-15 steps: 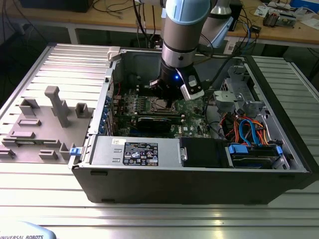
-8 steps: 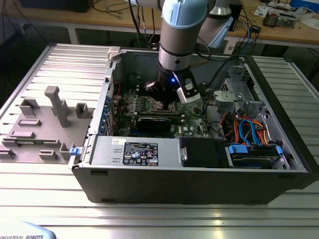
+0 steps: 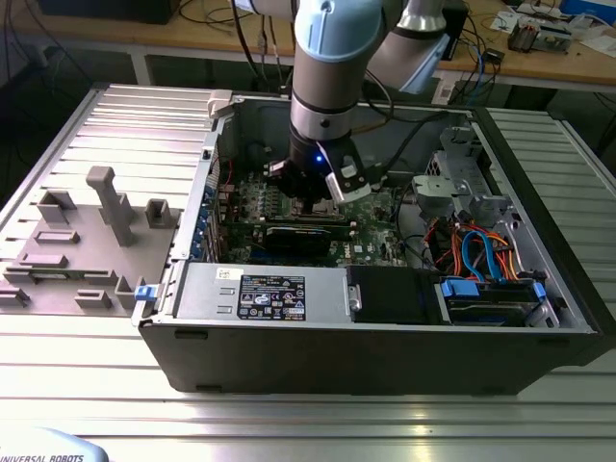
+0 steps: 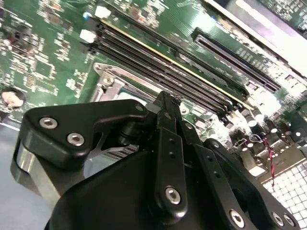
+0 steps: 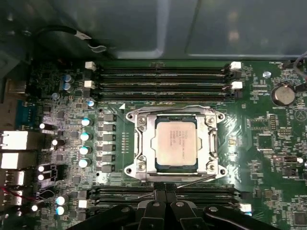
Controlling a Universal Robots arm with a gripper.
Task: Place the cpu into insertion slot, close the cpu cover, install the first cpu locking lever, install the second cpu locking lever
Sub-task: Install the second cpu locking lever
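The cpu (image 5: pixel 175 143) lies flat in the insertion slot (image 5: pixel 140 165), silvery top up. The cpu cover (image 5: pixel 211 143) is down around it, framing the chip. One thin wire lever (image 5: pixel 168 106) runs along the socket side by the memory slots. The other wire lever (image 5: pixel 196 180) slants up off the opposite side. My gripper (image 5: pixel 165 194) is at that slanted lever, its fingers together; I cannot tell whether they touch the wire. In the second wrist view the gripper (image 4: pixel 165 99) hangs over a socket corner (image 4: pixel 106 79). In the exterior view the gripper (image 3: pixel 310 204) is down inside the open computer case.
Long black memory slots (image 5: pixel 163 79) flank the socket on both sides. A black card (image 3: pixel 308 236) and a power supply (image 3: pixel 260 294) lie nearer the case front. Cables and a drive bay (image 3: pixel 481 279) fill the exterior view's right. A grey fixture plate (image 3: pixel 87 241) sits outside the case.
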